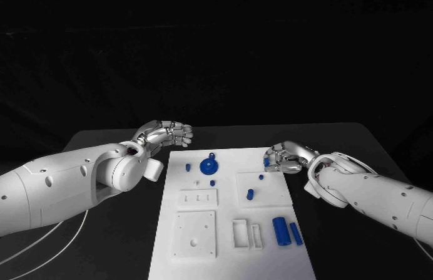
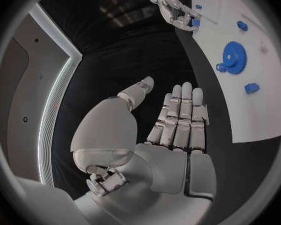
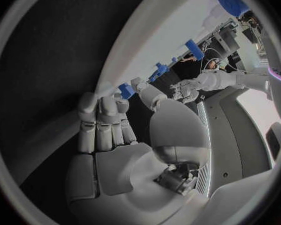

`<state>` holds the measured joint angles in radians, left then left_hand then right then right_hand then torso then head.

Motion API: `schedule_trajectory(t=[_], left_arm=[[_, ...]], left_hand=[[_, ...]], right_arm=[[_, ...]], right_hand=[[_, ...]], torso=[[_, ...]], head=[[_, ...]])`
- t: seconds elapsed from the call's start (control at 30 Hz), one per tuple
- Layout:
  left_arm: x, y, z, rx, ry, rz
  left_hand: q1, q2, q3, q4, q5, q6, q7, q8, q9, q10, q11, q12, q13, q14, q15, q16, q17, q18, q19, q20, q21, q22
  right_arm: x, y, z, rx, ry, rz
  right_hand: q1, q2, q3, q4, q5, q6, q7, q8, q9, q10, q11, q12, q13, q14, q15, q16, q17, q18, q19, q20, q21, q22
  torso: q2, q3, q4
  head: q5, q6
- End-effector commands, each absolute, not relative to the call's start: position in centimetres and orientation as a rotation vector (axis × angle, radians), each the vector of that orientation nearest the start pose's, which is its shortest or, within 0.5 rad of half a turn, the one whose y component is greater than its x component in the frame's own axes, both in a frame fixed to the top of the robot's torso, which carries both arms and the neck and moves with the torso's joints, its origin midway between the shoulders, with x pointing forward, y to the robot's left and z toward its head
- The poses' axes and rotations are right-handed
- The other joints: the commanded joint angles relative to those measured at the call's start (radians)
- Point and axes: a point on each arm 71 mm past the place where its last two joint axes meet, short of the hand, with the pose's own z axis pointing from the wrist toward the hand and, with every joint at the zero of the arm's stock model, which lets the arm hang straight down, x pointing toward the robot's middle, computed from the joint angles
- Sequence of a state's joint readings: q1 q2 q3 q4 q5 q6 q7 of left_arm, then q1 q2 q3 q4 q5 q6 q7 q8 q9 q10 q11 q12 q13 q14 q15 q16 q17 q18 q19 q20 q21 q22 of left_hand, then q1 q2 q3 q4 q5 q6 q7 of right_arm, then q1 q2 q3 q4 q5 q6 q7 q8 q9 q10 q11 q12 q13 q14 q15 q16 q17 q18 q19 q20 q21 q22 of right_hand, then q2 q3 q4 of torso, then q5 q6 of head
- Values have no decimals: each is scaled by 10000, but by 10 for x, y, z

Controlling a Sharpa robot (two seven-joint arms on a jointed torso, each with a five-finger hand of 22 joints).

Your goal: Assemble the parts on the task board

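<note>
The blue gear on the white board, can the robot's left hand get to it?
Probably yes. The left hand holds nothing and hovers just off the task board at its far left corner, and nothing lies between it and the blue gear.

The black counter (image 1: 351, 139) carries everything here, its dark top running out on both sides and ending against an unlit black background.

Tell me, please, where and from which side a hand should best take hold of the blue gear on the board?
Probably from above, by the rim. The gear lies flat on the board, so only its toothed edge and top face are free; fingers could close on opposite sides of the rim. The left hand is open and close beside that end.
</note>
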<state>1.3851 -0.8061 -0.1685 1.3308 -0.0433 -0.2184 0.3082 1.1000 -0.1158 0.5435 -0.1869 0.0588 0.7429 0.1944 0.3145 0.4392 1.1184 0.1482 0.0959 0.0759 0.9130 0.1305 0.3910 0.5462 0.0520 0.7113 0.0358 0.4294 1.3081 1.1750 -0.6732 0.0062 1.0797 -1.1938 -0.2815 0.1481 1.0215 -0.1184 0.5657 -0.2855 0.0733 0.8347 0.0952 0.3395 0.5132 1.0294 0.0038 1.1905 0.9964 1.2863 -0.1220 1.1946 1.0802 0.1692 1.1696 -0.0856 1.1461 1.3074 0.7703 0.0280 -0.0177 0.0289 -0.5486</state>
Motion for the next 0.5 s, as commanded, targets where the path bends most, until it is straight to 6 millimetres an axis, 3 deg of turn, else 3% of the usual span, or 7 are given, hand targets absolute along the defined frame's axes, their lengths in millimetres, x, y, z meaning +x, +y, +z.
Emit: schedule_trajectory(t=[0.03, 0.23, 0.5], left_arm=[[538, 246, -143, -9800, 14832, -14196], [538, 246, -143, -9817, 14841, -14173], [537, 246, -143, -9831, 14862, -14161]], left_hand=[[-48, 19, 1, -37, 14, 29, 83, -5, -16, 19, 28, -19, -15, 20, 23, -37, 14, 171, -20, -36, 11, 186], [-57, 19, -1, -31, 12, 20, 90, -11, -19, 18, 29, -21, -16, 21, 23, -38, 16, 170, -20, -35, 11, 186], [-63, 20, -1, -27, 11, 7, 97, -19, -24, 18, 30, -22, -17, 22, 24, -39, 18, 170, -19, -35, 11, 186]], right_arm=[[555, -242, -207, 681, 16588, 7228], [555, -241, -207, 617, 16668, 7248], [554, -239, -208, 504, 16775, 7264]], right_hand=[[134, 101, 11, 9, -140, 1478, 91, -47, -15, -340, -105, -67, 9, -8, 73, -52, 10, 926, 16, -79, -41, 119], [741, 315, 875, 119, -235, 1582, 70, -61, 3, -327, -128, -81, 6, -15, 48, -60, 17, 926, 10, -86, -80, 111], [879, 332, 1641, 276, -241, 1687, 69, -40, 53, -317, -124, -65, 26, -20, 55, -52, 33, 926, 14, -43, -46, 142]], torso=[[3, -4, 6], [2, -5, 6], [4, -8, 3]], head=[[7, 1], [10, -4], [16, -25]])
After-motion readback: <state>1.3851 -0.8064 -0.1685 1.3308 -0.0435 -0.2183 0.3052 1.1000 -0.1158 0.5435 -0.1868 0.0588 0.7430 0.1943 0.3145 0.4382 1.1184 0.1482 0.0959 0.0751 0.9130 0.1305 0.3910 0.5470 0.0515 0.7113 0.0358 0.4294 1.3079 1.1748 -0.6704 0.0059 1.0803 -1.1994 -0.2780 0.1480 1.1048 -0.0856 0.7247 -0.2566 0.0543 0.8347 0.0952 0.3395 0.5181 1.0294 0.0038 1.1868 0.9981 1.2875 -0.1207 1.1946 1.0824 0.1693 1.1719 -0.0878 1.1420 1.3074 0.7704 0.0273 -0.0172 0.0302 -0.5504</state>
